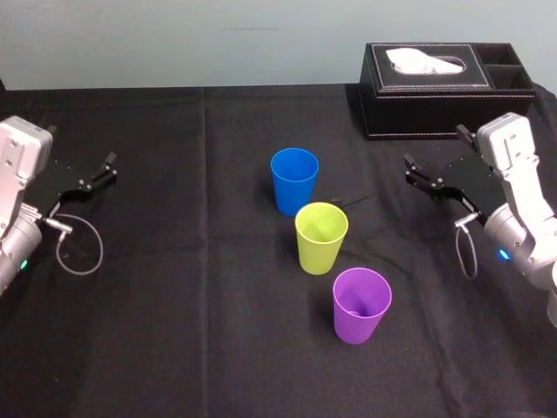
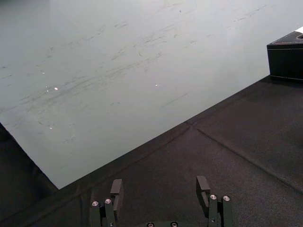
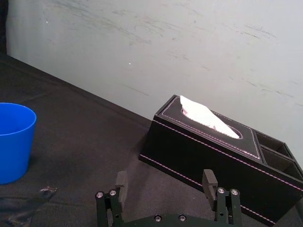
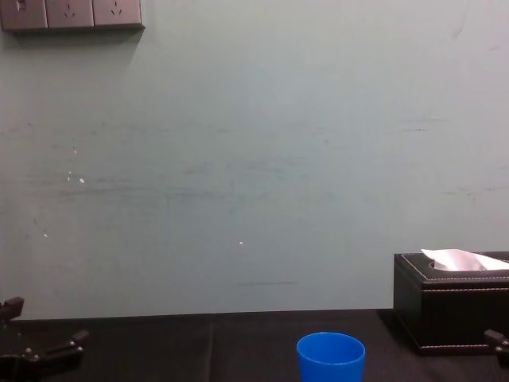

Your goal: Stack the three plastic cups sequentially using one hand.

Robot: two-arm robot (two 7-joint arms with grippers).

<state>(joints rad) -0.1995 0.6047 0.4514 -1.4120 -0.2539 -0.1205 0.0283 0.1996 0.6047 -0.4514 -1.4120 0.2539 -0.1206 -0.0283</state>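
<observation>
Three upright cups stand in a diagonal row mid-table: a blue cup (image 1: 293, 179) farthest back, a yellow-green cup (image 1: 320, 237) in the middle, a purple cup (image 1: 360, 305) nearest me. The blue cup (image 3: 14, 142) also appears in the right wrist view and as the blue cup (image 4: 330, 358) in the chest view. My right gripper (image 1: 416, 174) hovers open at the right, well apart from the cups, its fingers (image 3: 121, 182) spread with nothing between them. My left gripper (image 1: 103, 169) rests open at the far left, its fingers (image 2: 116, 189) empty.
A black leather tissue box (image 1: 444, 87) with a white tissue and side compartments sits at the back right, just behind the right gripper. The black cloth (image 1: 174, 331) covers the table. A pale wall (image 4: 254, 159) rises behind it.
</observation>
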